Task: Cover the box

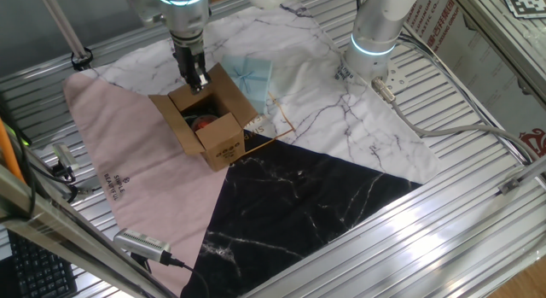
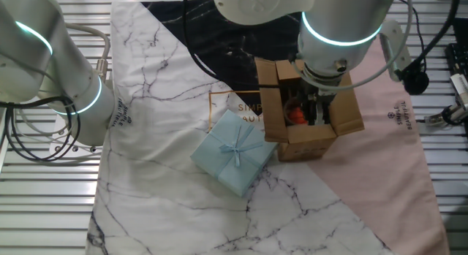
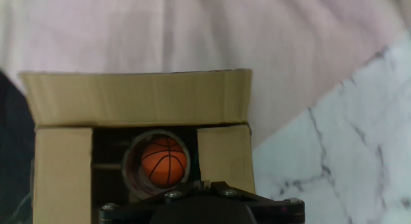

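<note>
Hovering over the box near mid-desk: gripper, fingers closed. Flaps up; orange ball inside.

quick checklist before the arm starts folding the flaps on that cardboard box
1. Small brown corrugated cardboard box sits upright on the patterned mat: ok.
2. Top flaps are not folded shut, interior visible: not ok.
3. Small orange basketball sits below the rim, clear of the flaps: ok.
4. End effector is at the box opening: ok.
5. End effector open or shut: shut.
6. Pale blue gift box with ribbon lies beside the carton; whether it touches: cannot tell.
</note>
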Robot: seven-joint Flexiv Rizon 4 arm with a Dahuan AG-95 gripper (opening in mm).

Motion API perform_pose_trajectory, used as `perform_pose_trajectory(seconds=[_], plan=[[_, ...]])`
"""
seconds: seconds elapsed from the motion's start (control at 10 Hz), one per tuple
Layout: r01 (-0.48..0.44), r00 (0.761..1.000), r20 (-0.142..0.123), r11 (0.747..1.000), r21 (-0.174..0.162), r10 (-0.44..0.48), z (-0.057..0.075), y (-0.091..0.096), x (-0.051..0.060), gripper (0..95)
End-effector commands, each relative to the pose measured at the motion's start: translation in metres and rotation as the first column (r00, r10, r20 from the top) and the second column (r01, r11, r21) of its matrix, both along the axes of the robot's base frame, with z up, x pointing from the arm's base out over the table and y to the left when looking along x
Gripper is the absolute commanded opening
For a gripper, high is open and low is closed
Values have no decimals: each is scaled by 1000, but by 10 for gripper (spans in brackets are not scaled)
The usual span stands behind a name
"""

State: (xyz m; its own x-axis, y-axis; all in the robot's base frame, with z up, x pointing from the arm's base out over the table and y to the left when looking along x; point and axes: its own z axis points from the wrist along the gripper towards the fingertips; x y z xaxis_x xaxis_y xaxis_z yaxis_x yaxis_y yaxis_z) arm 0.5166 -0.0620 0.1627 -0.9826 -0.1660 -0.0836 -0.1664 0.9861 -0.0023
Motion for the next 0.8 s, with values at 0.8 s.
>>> perform_pose_trajectory(seconds=[0.8], plan=[[-228,973,56,967,115,223,0,1,1,0]])
